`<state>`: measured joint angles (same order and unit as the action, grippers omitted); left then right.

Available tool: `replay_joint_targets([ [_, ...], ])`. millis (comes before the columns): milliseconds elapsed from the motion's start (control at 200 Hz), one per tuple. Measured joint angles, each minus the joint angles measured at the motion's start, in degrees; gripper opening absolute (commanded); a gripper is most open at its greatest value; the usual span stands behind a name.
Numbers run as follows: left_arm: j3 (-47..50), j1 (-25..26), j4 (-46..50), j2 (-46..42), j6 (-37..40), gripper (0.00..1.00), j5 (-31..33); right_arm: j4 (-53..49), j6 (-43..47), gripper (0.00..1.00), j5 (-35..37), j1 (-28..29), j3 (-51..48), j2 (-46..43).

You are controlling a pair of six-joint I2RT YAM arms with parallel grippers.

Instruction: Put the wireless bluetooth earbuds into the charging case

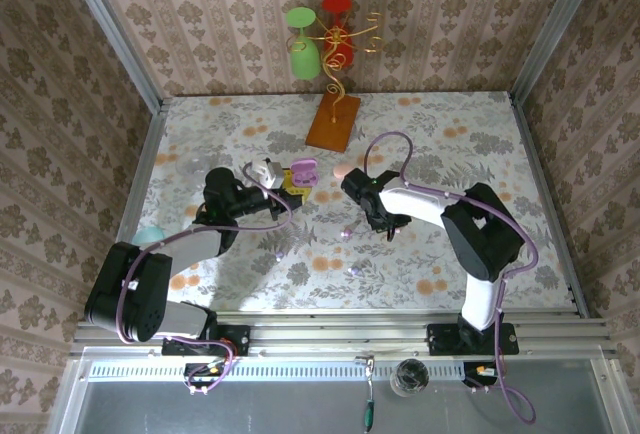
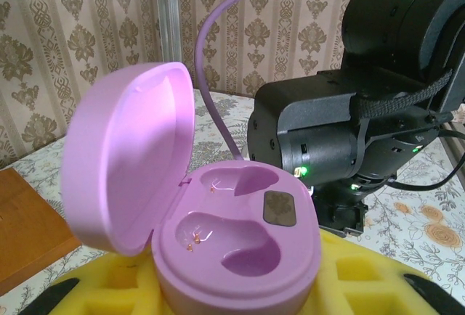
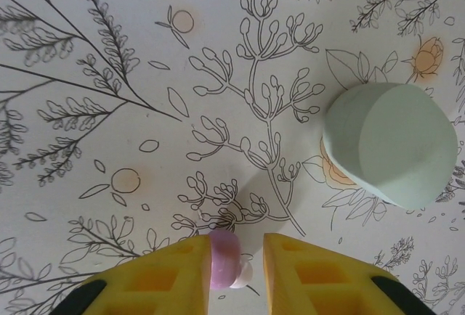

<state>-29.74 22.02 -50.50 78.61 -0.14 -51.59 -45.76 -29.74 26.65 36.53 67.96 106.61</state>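
Between the fingers of the half-open right claw (image 3: 237, 248) sits a pink bud (image 3: 224, 260) on the table (image 3: 109, 112), touching one finger, with a small gap at the other. A green case (image 3: 392, 144) lies near. The left claw (image 2: 240, 293) grips an open pink case (image 2: 232, 235).

Brown wallpaper (image 1: 200, 14) with leafy shapes covered the walls on three sides. The surface (image 1: 470, 144) wore a pale cloth with orange flowers. Shiny metal posts (image 1: 110, 29) stood in the far corners.

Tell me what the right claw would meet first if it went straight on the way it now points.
The pink earbud between the right claw's fingers; directly behind it, probably the tablecloth.
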Motion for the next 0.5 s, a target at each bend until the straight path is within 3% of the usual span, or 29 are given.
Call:
replay_joint_targets([
  [500, 0.00, -0.04, 1.20, 0.00, 0.42, 0.34, 0.00, -1.49, 0.00, 0.27, -0.04, 0.00, 1.49, 2.12],
])
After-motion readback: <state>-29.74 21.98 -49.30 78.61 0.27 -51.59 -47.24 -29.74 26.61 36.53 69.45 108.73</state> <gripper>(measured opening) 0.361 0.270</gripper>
